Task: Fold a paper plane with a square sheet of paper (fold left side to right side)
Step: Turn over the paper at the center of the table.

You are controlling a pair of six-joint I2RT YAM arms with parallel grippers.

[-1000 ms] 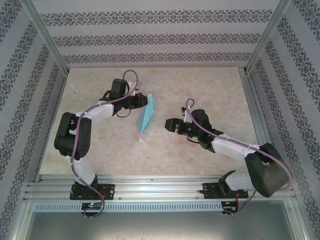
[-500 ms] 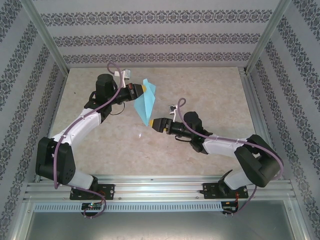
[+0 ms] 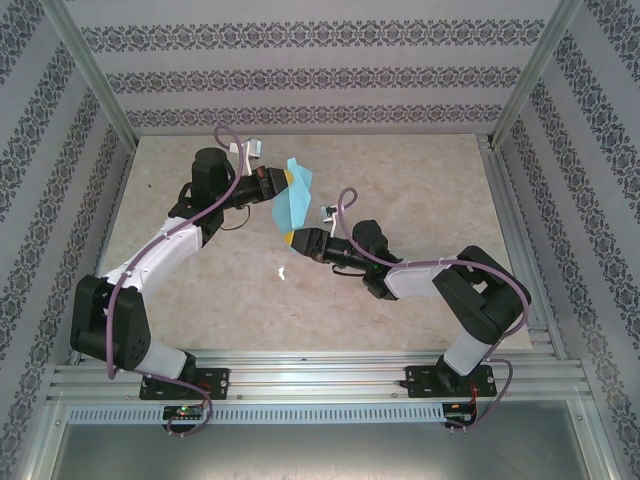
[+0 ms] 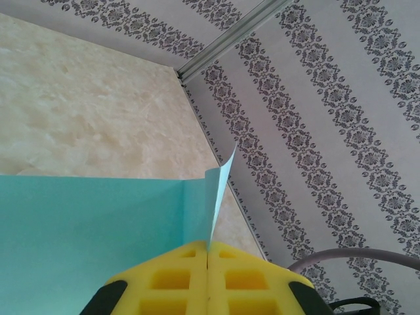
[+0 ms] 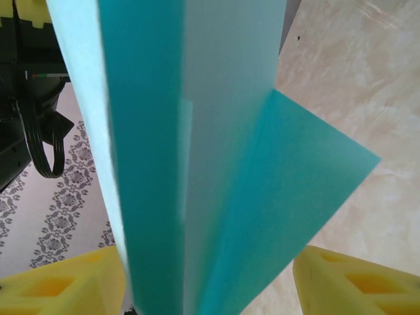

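The left gripper (image 3: 284,180) is clenched on the plane's (image 3: 294,207) far end, pinching it from ten o'clock and holding it up off the table (image 3: 420,180), a little toward eleven o'clock of centre. At the plane's six o'clock tip the right gripper (image 3: 296,240) stands released, its yellow fingers (image 5: 59,289) spread either side of it.

White links and black joints on left arm (image 3: 165,240) and right arm (image 3: 415,282), mauve cables (image 3: 219,133), yellow pocketed fingers (image 4: 170,279).
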